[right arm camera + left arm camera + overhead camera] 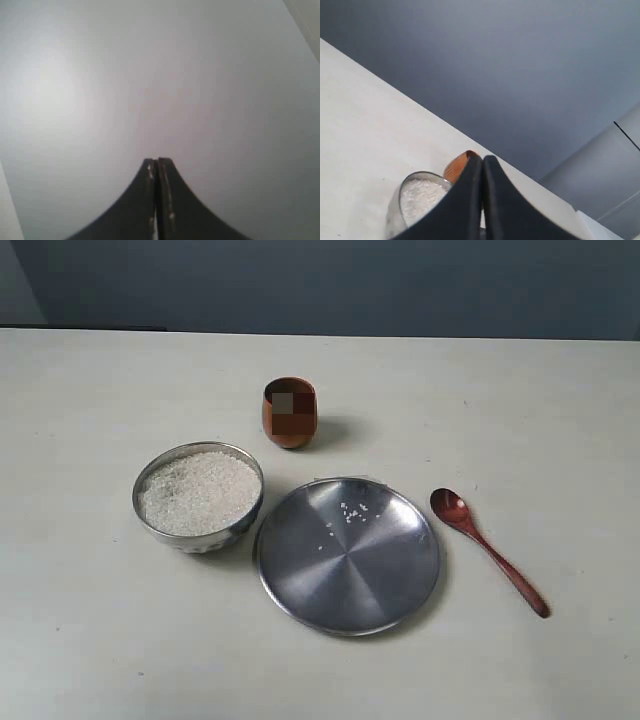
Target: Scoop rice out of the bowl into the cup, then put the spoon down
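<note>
A steel bowl [152, 508] heaped with white rice [199, 492] sits left of centre on the table. Behind it stands the reddish-brown wooden cup [290, 413]. The wooden spoon [487, 549] lies flat on the table at the right, its oval bowl toward the far side. No gripper shows in the exterior view. In the left wrist view my left gripper [482, 159] is shut and empty, with the rice [420, 197] in its bowl [394, 214] and the cup [457, 166] beyond its tips. My right gripper [157, 161] is shut on nothing, facing a blank grey surface.
A flat steel plate [340, 565] with a few stray grains lies between the bowl and the spoon. The pale tabletop [90, 400] runs back to a dark grey wall [400, 285].
</note>
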`<state>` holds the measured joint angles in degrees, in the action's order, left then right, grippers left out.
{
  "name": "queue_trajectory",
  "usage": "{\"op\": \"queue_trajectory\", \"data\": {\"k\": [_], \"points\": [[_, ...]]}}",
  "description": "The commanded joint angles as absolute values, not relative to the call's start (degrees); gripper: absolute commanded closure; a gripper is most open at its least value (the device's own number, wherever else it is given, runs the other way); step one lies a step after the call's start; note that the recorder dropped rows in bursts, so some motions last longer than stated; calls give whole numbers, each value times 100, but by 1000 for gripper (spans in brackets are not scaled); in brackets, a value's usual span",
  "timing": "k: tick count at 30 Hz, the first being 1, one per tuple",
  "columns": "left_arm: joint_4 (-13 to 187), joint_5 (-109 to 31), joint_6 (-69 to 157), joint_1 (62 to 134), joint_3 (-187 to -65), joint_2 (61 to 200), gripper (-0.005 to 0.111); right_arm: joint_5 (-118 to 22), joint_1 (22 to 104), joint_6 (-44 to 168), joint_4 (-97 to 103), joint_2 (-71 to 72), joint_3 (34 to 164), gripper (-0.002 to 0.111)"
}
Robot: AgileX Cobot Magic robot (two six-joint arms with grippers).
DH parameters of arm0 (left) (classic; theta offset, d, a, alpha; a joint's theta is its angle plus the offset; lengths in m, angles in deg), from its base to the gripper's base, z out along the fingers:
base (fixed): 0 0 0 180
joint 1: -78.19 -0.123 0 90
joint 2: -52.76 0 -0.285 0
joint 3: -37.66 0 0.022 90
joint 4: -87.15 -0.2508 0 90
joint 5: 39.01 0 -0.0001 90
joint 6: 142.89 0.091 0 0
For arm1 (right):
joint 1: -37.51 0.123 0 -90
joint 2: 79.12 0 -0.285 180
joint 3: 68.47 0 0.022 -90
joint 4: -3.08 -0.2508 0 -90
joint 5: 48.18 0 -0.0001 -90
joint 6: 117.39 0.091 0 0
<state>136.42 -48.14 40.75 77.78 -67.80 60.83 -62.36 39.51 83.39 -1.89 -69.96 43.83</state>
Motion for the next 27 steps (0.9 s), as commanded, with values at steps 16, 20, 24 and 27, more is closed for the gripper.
{"op": "queue_trajectory", "data": {"k": [16,20,24,27], "points": [[12165,-7428,4317,7771,-9513,7667,106,-3283,5388,7406,922,-4315,6654,108],[11372,-8114,3918,7771,-9909,8544,106,-2924,5571,7097,923,-3740,6842,108],[10687,-8649,3880,7771,-10109,9213,106,-2778,5629,7030,1075,-3288,6852,108],[10231,-8827,3866,7771,-10119,9543,106,-2679,5629,6969,1086,-2833,6852,108]]}}
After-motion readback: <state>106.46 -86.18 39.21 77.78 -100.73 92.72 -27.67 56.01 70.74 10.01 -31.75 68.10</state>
